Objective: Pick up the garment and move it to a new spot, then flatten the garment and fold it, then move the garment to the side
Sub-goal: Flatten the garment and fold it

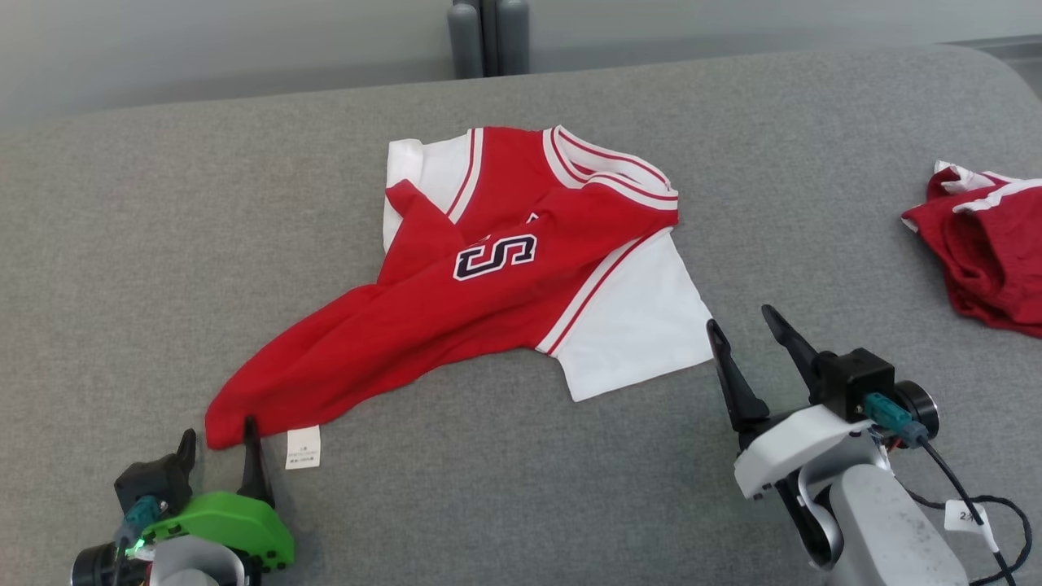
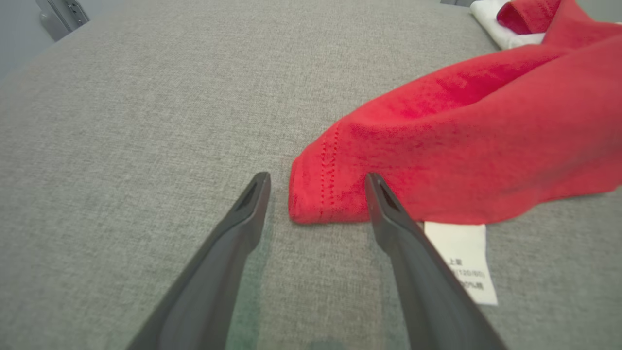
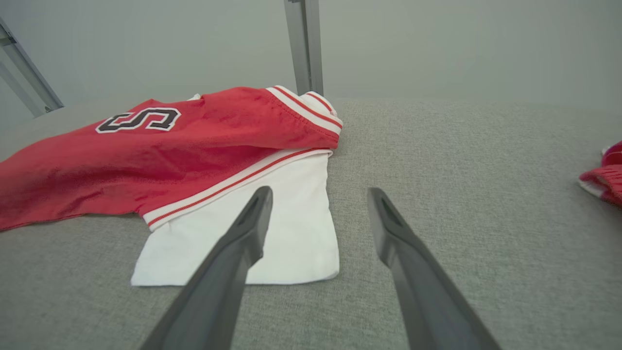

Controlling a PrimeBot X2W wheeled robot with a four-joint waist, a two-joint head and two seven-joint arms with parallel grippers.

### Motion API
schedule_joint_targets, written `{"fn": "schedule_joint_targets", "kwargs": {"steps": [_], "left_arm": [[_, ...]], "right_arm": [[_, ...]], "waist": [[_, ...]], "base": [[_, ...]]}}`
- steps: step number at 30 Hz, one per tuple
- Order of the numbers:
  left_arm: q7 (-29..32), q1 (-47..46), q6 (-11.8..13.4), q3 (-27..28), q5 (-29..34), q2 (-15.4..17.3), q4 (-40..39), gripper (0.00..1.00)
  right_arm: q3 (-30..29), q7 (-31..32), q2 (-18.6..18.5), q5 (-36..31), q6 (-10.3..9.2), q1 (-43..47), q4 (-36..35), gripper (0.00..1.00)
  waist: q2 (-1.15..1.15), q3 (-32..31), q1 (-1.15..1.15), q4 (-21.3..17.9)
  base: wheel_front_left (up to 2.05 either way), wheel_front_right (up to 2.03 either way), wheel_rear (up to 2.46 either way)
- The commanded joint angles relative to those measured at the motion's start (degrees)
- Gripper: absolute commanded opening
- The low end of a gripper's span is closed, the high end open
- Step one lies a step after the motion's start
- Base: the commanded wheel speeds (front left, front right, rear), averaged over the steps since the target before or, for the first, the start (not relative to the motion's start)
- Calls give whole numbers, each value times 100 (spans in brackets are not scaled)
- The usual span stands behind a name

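So your shirt [image 1: 488,277] lies twisted on the table [image 1: 122,244], not flat, so flattening, folding and the move aside are all left to do. Both jaws gape empty: left gripper [image 1: 218,431] at the red hem corner [image 2: 320,194], right gripper [image 1: 742,317] beside the white sleeve [image 1: 643,325].

a grey fabric surface [image 1: 163,244], pale wall [image 1: 203,49], metal posts [image 1: 488,37] behind.

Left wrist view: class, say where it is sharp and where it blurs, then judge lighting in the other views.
Left wrist view: garment hem stitching sharp; label print and the fingers near the lens blurred. Head view: soft, even light, faint shadow under the garment. Right wrist view: flat light, no glare.
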Motion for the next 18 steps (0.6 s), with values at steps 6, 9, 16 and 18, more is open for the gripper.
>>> {"fn": "schedule_joint_targets", "kwargs": {"steps": [6,9,16,18], "left_arm": [[11,-391,-79,19,66,-32,542,100],[47,-441,-81,-16,105,-50,803,100],[68,-405,-128,-180,98,-88,1091,100],[75,-379,-131,-299,68,-108,1216,30]], "right_arm": [[-8,-2,-21,-104,-9,-440,309,100],[110,-2,-22,-205,-9,-602,764,100],[218,40,-25,-338,-9,-768,1974,100],[285,49,-24,-269,-9,-776,2168,34]], "waist": [[0,473,0,105],[0,529,0,141],[0,532,0,238],[0,509,0,256]], "base": [[0,0,0],[0,0,0],[0,0,0],[0,0,0]]}}
